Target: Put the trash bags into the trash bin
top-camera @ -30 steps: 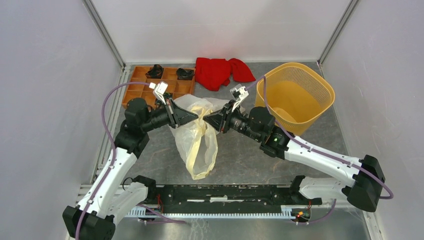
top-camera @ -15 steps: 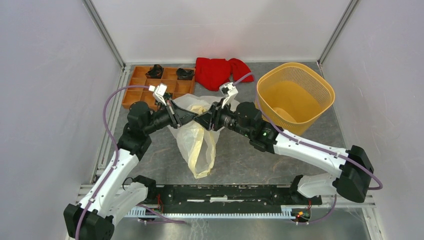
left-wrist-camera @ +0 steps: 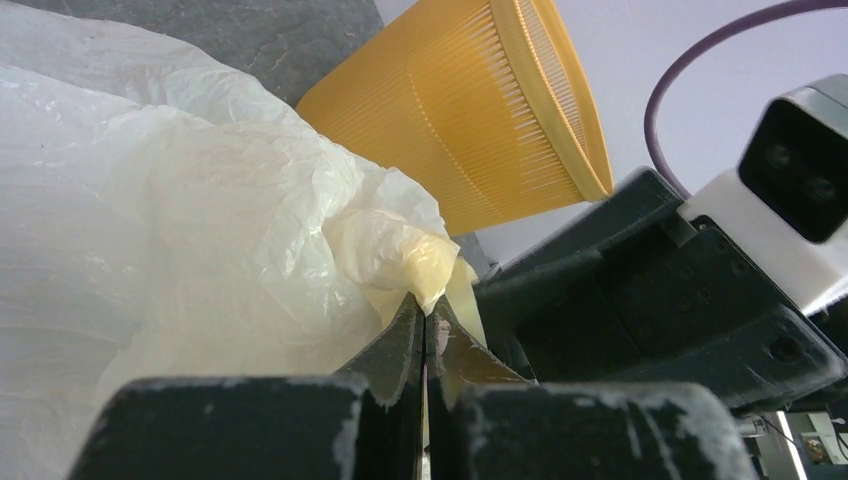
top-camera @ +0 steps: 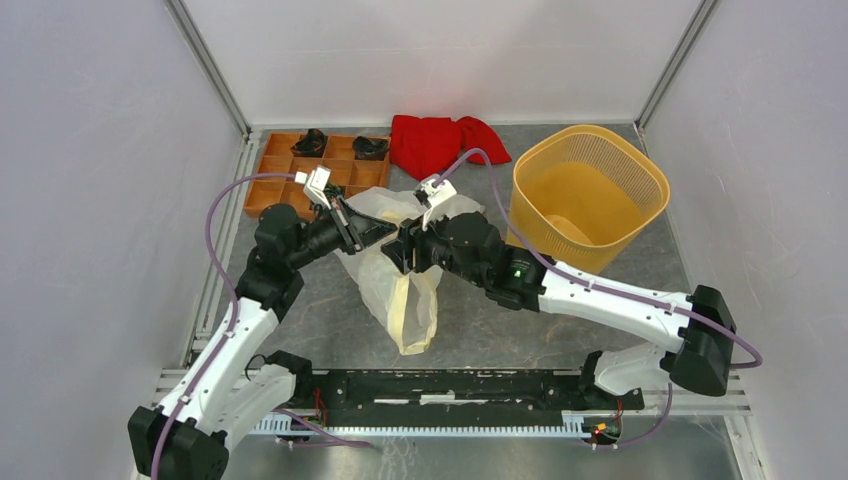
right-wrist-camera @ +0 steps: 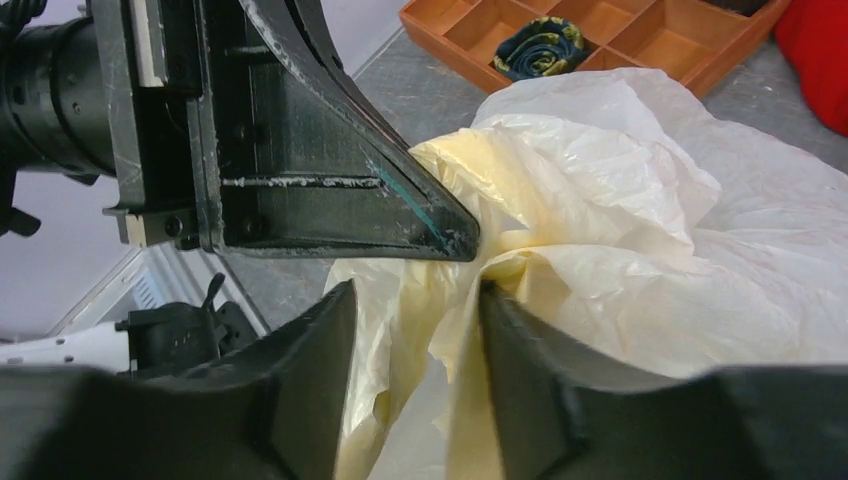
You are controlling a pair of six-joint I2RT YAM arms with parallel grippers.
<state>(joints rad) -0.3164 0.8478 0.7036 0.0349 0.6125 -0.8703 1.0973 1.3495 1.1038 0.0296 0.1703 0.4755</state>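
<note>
Pinching a bag [left-wrist-camera: 250, 230] fold, left gripper [left-wrist-camera: 425, 335] is clamped tight to hold it up. Right gripper [right-wrist-camera: 413, 300] is spread, straddling the film just under those tips (second hold, probably). Bin [left-wrist-camera: 470, 120] is behind the right wrist, no bag in it.

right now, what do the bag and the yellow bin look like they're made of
Trash bag: thin plastic film, likely; translucent cream, glossy, finely crinkled.
Trash bin: rigid moulded plastic, it seems; matte yellow-orange, fine lattice walls, smooth solid rim.
</note>
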